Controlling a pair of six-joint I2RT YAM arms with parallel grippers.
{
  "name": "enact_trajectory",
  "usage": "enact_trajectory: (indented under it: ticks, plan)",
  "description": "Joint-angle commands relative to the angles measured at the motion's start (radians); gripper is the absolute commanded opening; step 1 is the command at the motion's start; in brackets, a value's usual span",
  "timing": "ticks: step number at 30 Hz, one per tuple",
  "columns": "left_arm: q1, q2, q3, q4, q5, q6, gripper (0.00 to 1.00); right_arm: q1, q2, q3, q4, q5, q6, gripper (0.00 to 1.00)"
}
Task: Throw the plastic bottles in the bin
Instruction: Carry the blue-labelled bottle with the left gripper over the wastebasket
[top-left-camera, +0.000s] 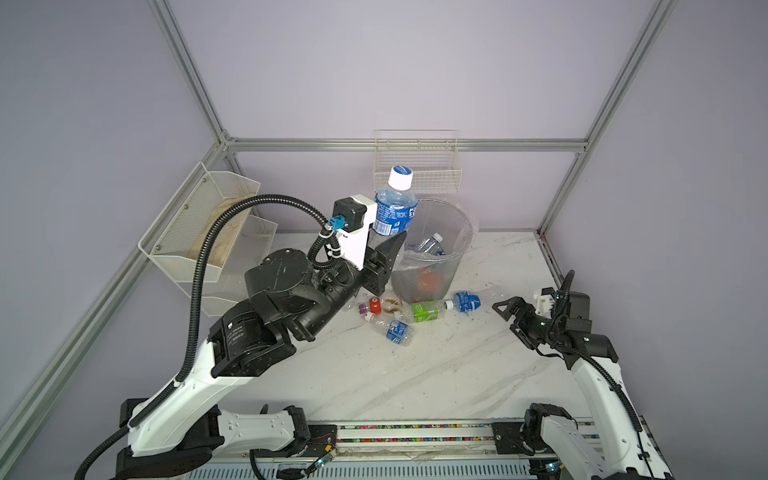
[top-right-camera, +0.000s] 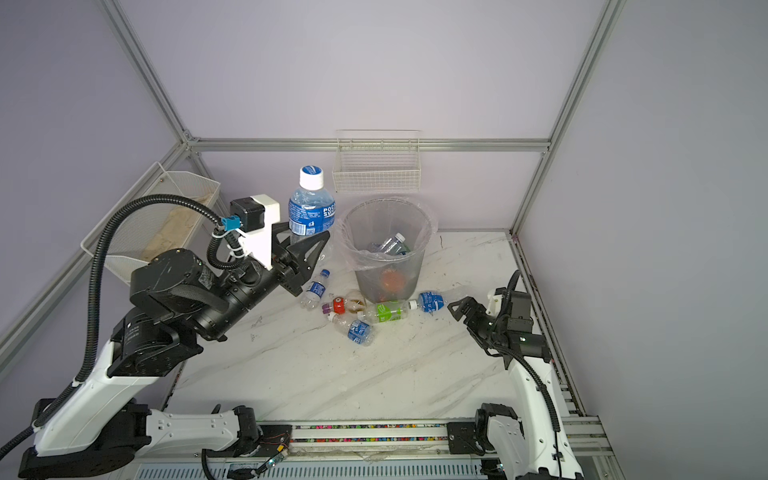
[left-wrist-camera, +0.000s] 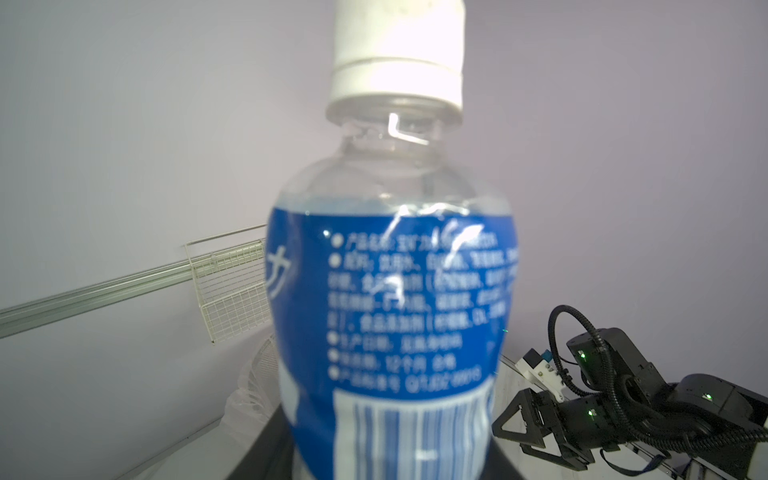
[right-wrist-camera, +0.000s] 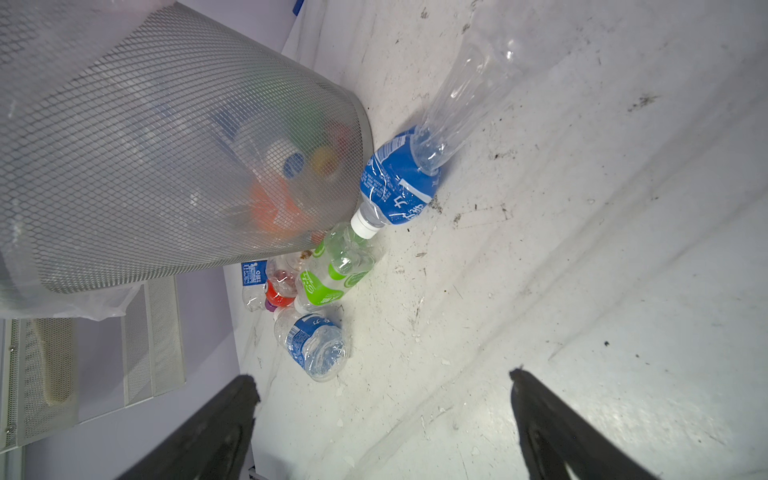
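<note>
Jaws of my left gripper (top-left-camera: 384, 249) are clamped low on 1 blue-label bottle (top-left-camera: 394, 208), upright, raised just left of the bin (top-left-camera: 432, 274) rim. I see bottles inside the bin and loose bottles (top-left-camera: 424, 311) lying at its foot. Right gripper (top-left-camera: 503, 318) sits low over the table (top-left-camera: 415, 374) near those, jaws wide apart, empty.

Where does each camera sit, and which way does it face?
Top views: high behind the base, looking down at table, bin; left arm and right arm show.
Left wrist: raised, facing the held bottle in its jaws; right arm beyond.
Right wrist: low, facing bin and lying bottles; own open jaws show.
Shared: both wrist views catch the bin.
</note>
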Motion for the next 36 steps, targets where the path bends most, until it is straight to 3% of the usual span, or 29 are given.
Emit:
enact_trajectory:
  ticks: [1, 10, 17, 19, 24, 26, 27, 28, 29, 31, 36]
  plan:
    - [0.006, -0.024, -0.003, 0.163, -0.046, 0.082, 0.35, -0.002, -0.003, -0.010, 0.017, -0.008, 0.003, 0.97]
    - [0.007, -0.013, 0.003, 0.334, -0.090, 0.182, 0.36, -0.001, -0.011, -0.020, 0.012, -0.006, -0.001, 0.97]
    - [0.038, 0.089, 0.105, 0.295, -0.076, 0.229, 0.37, -0.002, -0.013, -0.023, 0.013, -0.009, 0.002, 0.97]
    - [0.092, 0.136, 0.148, 0.250, -0.042, 0.176, 0.37, -0.002, -0.016, -0.024, 0.015, -0.010, 0.006, 0.97]
    - [0.323, 0.364, 0.350, -0.041, 0.201, -0.088, 0.39, -0.002, -0.019, -0.012, 0.005, -0.018, 0.007, 0.97]
    - [0.363, 0.480, 0.446, -0.174, 0.260, -0.127, 0.49, -0.002, -0.022, 0.006, -0.011, -0.017, -0.005, 0.97]
    - [0.377, 0.528, 0.487, -0.230, 0.280, -0.139, 0.61, -0.002, -0.023, 0.013, -0.017, -0.018, -0.010, 0.97]
    - [0.385, 0.582, 0.537, -0.296, 0.294, -0.149, 0.86, -0.002, -0.025, 0.018, -0.022, -0.021, -0.011, 0.97]
    - [0.393, 0.626, 0.593, -0.364, 0.317, -0.163, 1.00, -0.002, -0.025, 0.024, -0.024, -0.024, -0.011, 0.97]
    - [0.394, 0.675, 0.684, -0.442, 0.337, -0.187, 1.00, -0.002, -0.029, 0.029, -0.029, -0.027, -0.013, 0.97]
    - [0.395, 0.588, 0.579, -0.351, 0.317, -0.190, 1.00, -0.002, -0.037, 0.004, -0.027, -0.030, -0.016, 0.97]
